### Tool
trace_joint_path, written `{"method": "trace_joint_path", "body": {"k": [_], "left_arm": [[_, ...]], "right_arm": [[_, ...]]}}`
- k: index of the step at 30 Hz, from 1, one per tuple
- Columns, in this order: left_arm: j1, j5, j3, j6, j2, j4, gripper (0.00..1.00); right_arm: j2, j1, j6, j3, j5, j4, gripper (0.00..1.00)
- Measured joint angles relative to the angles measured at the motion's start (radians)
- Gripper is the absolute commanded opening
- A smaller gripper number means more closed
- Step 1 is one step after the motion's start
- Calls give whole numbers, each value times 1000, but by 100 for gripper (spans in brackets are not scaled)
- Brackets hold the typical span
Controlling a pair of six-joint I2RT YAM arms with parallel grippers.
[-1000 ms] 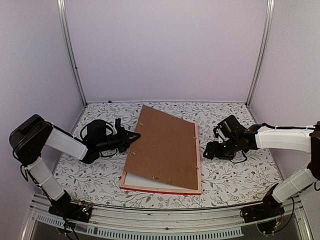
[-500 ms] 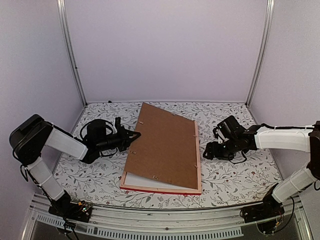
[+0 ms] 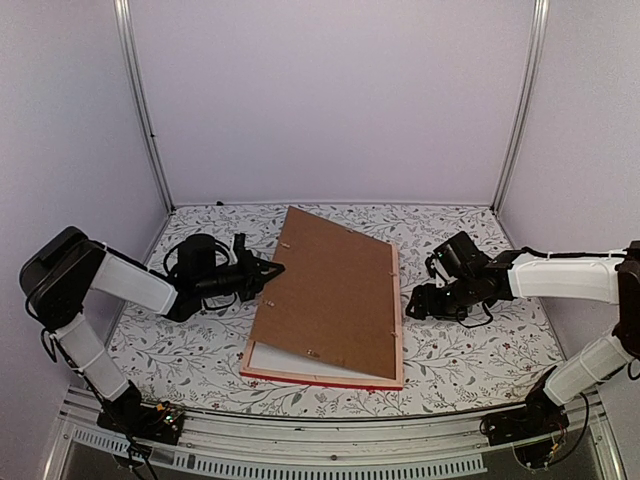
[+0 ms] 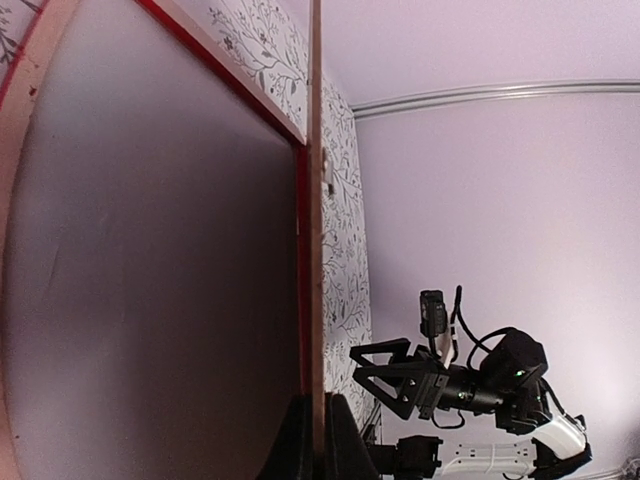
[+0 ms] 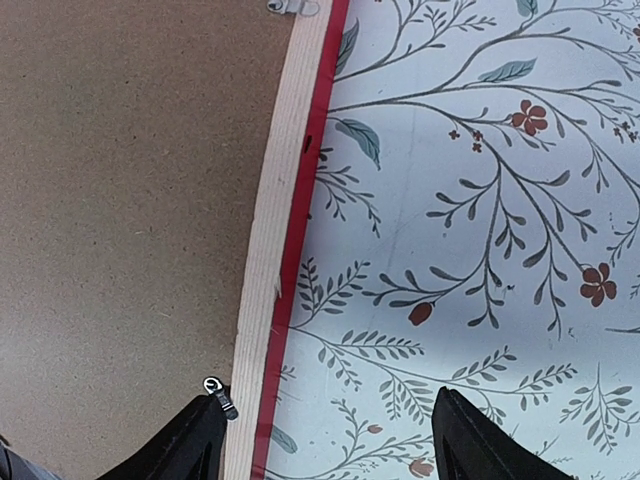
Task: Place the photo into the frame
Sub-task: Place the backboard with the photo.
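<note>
My left gripper (image 3: pixel 271 270) is clamped on the left edge of the brown backing board (image 3: pixel 330 290), which is tilted over the frame (image 5: pixel 272 250), and the parted jaws of my right gripper (image 5: pixel 330 440) are empty, just right of the frame's right rail.

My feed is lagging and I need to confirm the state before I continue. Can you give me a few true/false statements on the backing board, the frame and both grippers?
1. The left gripper is clamped on the left edge of the brown backing board. True.
2. The backing board lies flat inside the frame. False: its left side is raised, and it slopes down towards the frame's right rail.
3. The right gripper is shut on the frame's rail. False: its fingers are spread open and grip nothing.
4. The frame lies on the table with its pale wood back facing up. True.
</note>
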Motion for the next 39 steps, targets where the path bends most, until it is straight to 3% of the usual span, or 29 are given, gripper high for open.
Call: {"method": "trace_joint_path", "body": {"k": [39], "left_arm": [[6,38,34,-6,-15,-84,0]], "right_arm": [[34,0,0,0,-22,28,75]]}}
